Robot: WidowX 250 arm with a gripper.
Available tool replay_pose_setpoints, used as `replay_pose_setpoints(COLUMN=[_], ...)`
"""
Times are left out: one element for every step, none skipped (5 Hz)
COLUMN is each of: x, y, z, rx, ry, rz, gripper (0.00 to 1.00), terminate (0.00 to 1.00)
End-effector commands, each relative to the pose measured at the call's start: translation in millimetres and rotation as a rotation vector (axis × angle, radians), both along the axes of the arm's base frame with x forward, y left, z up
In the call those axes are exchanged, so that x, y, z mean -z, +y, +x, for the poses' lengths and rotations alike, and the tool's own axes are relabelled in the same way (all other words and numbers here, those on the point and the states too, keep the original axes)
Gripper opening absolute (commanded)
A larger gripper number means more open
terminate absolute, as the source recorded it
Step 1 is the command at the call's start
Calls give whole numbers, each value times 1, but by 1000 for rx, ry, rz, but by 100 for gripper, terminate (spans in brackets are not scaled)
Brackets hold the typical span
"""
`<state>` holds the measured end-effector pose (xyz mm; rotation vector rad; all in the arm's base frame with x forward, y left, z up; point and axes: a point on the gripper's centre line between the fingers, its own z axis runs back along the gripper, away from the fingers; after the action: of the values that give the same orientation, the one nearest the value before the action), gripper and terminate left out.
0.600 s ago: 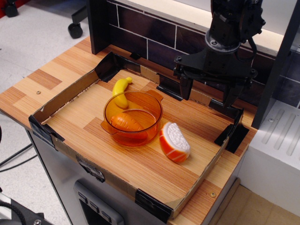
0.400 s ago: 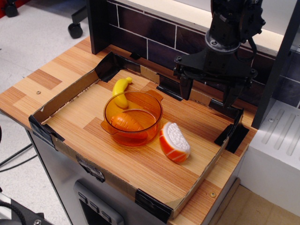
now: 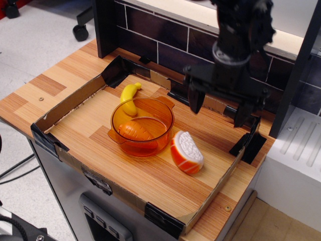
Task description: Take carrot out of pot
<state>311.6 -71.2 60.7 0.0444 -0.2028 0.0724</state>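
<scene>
The translucent orange pot [image 3: 142,126] stands in the middle of the walled wooden tray. The small ridged orange carrot [image 3: 134,131] lies inside it on the near left of its floor. My black gripper [image 3: 217,108] hangs in the air to the right of and behind the pot, well above the tray floor. Its two fingers [image 3: 194,99] stand wide apart and hold nothing. It touches neither the pot nor the carrot.
A yellow banana [image 3: 129,96] lies just behind the pot on the left. An orange-and-white wedge [image 3: 186,152] lies right of the pot. Low cardboard walls [image 3: 70,103] with black corner clips ring the tray. A dark tiled backsplash [image 3: 155,35] rises behind.
My gripper has moved a little to the left and toward the front, nearer the pot. The pot, carrot, banana and wedge have not moved.
</scene>
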Motion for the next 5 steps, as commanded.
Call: replay_pose_setpoints(x=[-58,-64,-68,-53,-25], y=[21,44,69,90,104], z=[-12,-21,-25,-26,-20], rx=[428,642,786,879,972], ry=[-14,75,151,118,121], rz=[9,40,5,72,119], gripper=[100,100,100,100,100], terminate=[0,0,0,0,0])
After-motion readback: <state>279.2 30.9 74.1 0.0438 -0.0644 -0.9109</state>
